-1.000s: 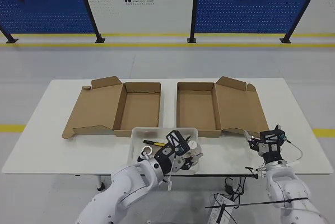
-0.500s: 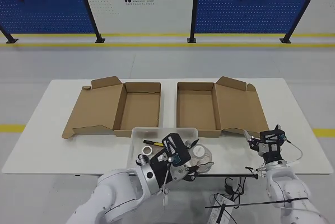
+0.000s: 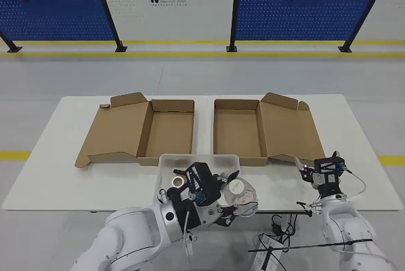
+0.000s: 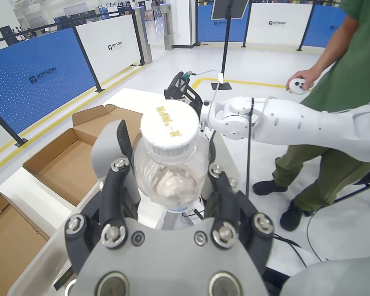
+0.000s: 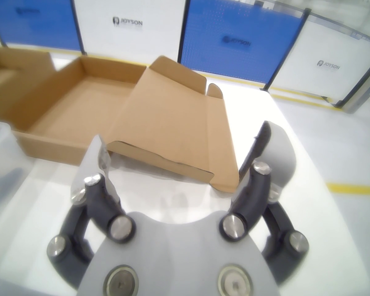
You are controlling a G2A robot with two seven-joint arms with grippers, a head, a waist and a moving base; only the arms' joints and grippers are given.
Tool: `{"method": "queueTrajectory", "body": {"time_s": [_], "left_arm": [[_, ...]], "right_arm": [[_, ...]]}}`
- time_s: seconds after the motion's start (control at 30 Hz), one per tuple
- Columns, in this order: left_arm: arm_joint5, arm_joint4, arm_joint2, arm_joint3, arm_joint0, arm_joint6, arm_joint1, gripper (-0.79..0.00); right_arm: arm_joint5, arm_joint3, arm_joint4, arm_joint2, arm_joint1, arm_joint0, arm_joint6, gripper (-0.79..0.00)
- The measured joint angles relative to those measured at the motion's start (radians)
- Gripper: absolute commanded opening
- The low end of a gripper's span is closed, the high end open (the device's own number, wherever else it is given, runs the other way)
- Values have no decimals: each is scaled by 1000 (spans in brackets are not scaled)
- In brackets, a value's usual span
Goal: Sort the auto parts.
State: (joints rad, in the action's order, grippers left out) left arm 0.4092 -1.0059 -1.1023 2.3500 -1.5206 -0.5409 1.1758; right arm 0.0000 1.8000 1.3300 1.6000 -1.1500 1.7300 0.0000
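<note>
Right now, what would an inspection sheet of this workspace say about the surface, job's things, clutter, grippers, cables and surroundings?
Surface: white table.
Job's things: left box and right box, open cardboard, side by side, both look empty; clear bin in front of them, with small parts inside; clear bottle with a white cap.
Clutter: nothing seen.
Grippers: left gripper shut on the bottle, by the bin's right end; right gripper open, holding nothing, over the table's right part.
Cables: thin cable at the right gripper; black cables below the table's near edge.
Surroundings: blue and white panels; yellow floor lines.
</note>
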Motion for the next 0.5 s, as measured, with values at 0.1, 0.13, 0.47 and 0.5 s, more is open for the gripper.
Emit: {"method": "queueTrajectory", "body": {"time_s": [0.1, 0.13, 0.47, 0.5], "left_arm": [[1, 5, -1, 0, 3, 1, -2, -785], [1, 6, -2, 0, 5, -1, -2, -785], [13, 18, -12, 0, 15, -16, -8, -785], [14, 20, -13, 0, 16, -17, -9, -785]], "right_arm": [[0, 0, 0, 0, 0, 0, 0, 0], [0, 0, 0, 0, 0, 0, 0, 0], [0, 0, 0, 0, 0, 0, 0, 0], [0, 0, 0, 0, 0, 0, 0, 0]]}}
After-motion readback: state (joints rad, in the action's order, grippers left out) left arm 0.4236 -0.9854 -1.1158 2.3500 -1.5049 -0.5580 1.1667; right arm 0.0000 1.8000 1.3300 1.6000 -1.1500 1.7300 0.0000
